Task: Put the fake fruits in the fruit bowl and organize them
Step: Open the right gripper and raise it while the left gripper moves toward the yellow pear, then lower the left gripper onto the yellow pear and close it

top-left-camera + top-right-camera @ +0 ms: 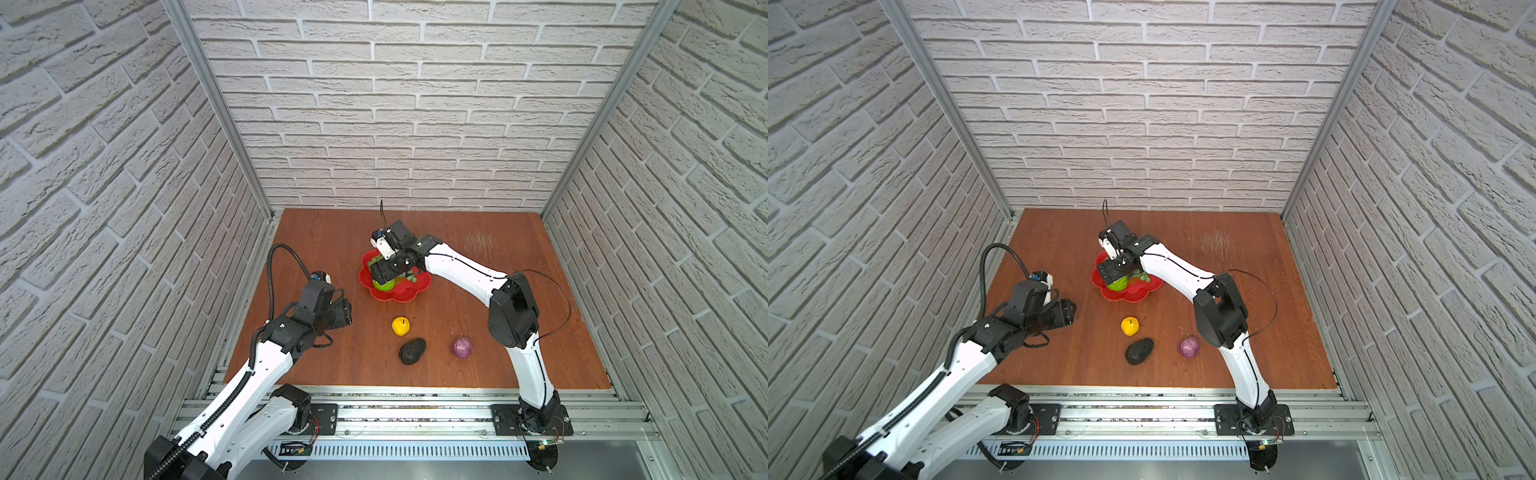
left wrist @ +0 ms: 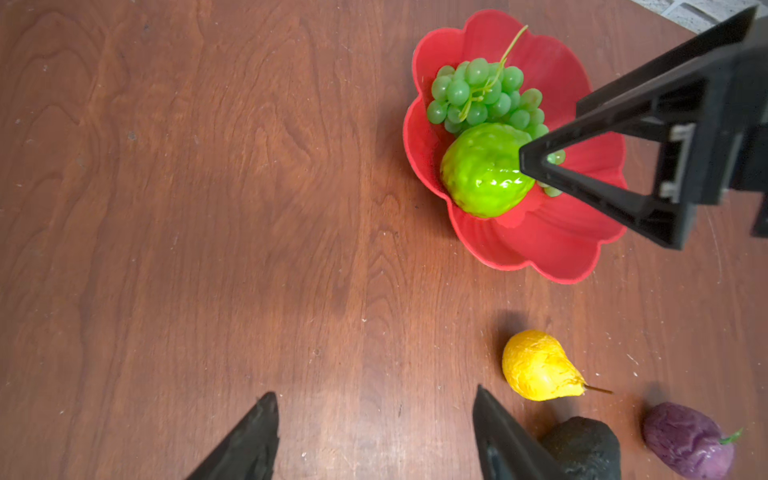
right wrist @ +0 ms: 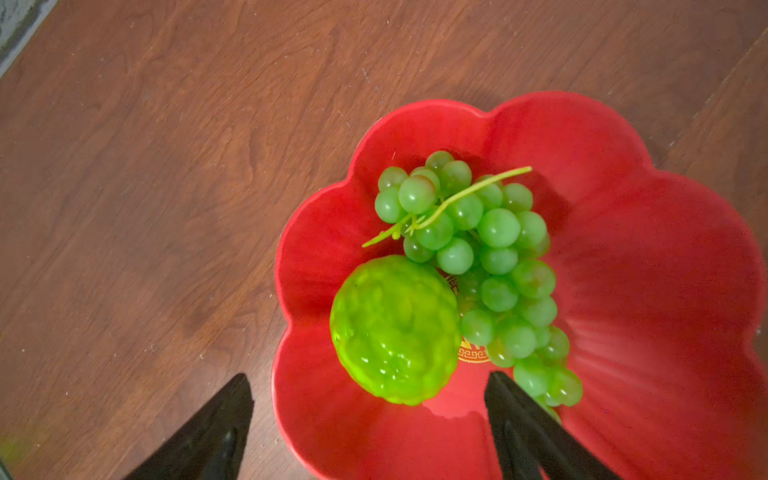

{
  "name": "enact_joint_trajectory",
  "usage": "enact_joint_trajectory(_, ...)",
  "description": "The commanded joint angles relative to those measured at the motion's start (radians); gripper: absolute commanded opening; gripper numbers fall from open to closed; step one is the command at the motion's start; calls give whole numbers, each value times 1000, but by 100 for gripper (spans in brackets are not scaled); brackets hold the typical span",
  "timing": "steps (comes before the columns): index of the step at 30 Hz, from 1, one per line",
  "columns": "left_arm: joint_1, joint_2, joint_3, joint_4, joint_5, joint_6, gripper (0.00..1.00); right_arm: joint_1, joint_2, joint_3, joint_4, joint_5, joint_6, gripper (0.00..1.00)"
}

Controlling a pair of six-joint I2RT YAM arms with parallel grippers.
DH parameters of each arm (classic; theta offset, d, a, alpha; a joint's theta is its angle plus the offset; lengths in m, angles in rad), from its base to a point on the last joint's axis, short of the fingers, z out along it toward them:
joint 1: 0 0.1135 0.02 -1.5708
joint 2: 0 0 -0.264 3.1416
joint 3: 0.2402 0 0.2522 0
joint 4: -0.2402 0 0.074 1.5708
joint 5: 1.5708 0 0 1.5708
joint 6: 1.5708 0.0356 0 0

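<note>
The red scalloped fruit bowl [image 1: 409, 293] [image 1: 1133, 294] stands mid-table. In it lie the green grape bunch [image 3: 494, 249] [image 2: 478, 95] and the bumpy bright-green ball [image 3: 395, 328] [image 2: 484, 170] [image 1: 384, 285]. My right gripper [image 3: 370, 376] [image 1: 379, 277] hovers open just above the ball and holds nothing. The yellow fruit [image 1: 400, 325] [image 2: 536, 365], the dark avocado [image 1: 412, 351] [image 2: 582, 446] and the purple bulb [image 1: 462, 347] [image 2: 685, 440] lie on the table nearer the front. My left gripper [image 2: 374, 395] [image 1: 347, 312] is open and empty over bare wood, left of these fruits.
The brown wooden table [image 1: 498, 266] is walled by brick-pattern panels at the back and both sides. A metal rail [image 1: 415, 409] with both arm bases runs along the front edge. The right arm's elbow [image 1: 513, 311] rises beside the purple bulb.
</note>
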Motion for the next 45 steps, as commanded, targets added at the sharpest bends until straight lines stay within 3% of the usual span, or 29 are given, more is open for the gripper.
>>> enact_joint_trajectory(1, 4, 31, 38, 5, 44, 6, 73, 8, -80, -53, 34, 3, -11, 88)
enact_joint_trajectory(10, -22, 119, 66, 19, 180, 34, 69, 9, -273, -267, 120, 6, 23, 82)
enact_joint_trajectory(20, -241, 298, 157, -47, 191, 97, 72, 9, -585, -668, 196, 138, 98, 80)
enact_joint_trajectory(27, -359, 408, 233, -48, 160, 89, 77, 6, -778, -882, 187, 280, 149, 87)
enact_joint_trajectory(34, -416, 597, 388, -105, 113, 98, 77, 4, -813, -953, 190, 259, 162, 88)
enact_joint_trajectory(45, -424, 778, 434, -75, 108, 99, 76, -34, -902, -1045, 153, 281, 173, 89)
